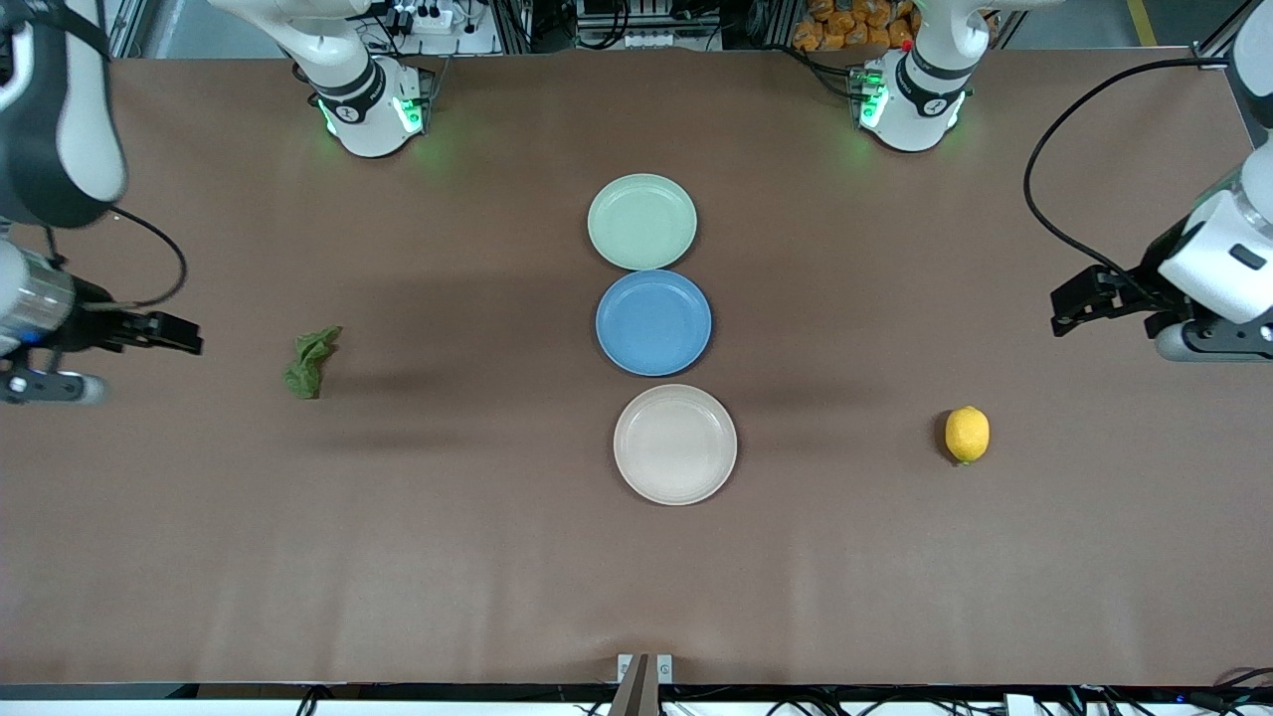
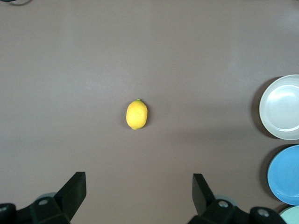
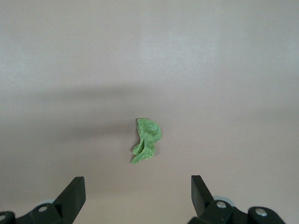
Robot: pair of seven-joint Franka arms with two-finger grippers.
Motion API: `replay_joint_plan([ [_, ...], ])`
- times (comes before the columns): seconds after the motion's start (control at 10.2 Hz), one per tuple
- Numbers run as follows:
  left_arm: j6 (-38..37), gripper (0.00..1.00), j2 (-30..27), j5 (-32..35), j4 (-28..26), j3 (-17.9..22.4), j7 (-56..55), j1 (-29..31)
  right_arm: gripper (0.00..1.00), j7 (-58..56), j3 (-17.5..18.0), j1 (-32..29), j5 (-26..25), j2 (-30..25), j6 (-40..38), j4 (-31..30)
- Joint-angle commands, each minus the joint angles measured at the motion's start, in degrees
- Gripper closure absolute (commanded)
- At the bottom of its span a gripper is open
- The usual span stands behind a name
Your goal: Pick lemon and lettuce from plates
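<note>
The lemon [image 1: 967,434] lies on the bare table toward the left arm's end, off any plate; it also shows in the left wrist view [image 2: 137,114]. The lettuce [image 1: 310,362] lies on the bare table toward the right arm's end and shows in the right wrist view [image 3: 146,139]. The pale green plate [image 1: 642,221] and the beige-white plate [image 1: 675,444] stand empty mid-table. My left gripper [image 1: 1069,308] [image 2: 138,193] is open and empty, up in the air beside the lemon. My right gripper [image 1: 184,333] is open and empty, up in the air beside the lettuce [image 3: 138,193].
An empty blue plate [image 1: 653,322] stands between the green and beige plates, the three in a row, green farthest from the front camera. Black cables hang from both wrists. The arm bases stand at the table's edge farthest from the front camera.
</note>
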Motion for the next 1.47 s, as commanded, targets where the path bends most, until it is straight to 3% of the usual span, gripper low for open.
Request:
replay_joint_plan([
  [0.0,-0.5,0.00,-0.6,0.6,-0.3,-1.6,0.7,2.6,0.00,-0.2,-1.2,2.1,0.2,-3.3,-2.5,2.4],
  [0.2,-0.5,0.00,-0.7,0.6,-0.3,-4.5,0.0,5.1,0.00,0.0,-1.3,2.4,0.1,-5.8,-2.5,2.8],
  [0.59,-0.5,0.00,-1.4,0.5,-0.3,-4.3,0.2,5.5,0.00,-0.2,-2.4,2.4,0.9,-8.2,-6.7,7.3],
  [1.37,-0.5,0.00,-1.5,0.6,0.1,-4.0,0.5,5.4,0.00,0.1,-3.0,2.6,1.2,-9.9,-5.5,7.2],
])
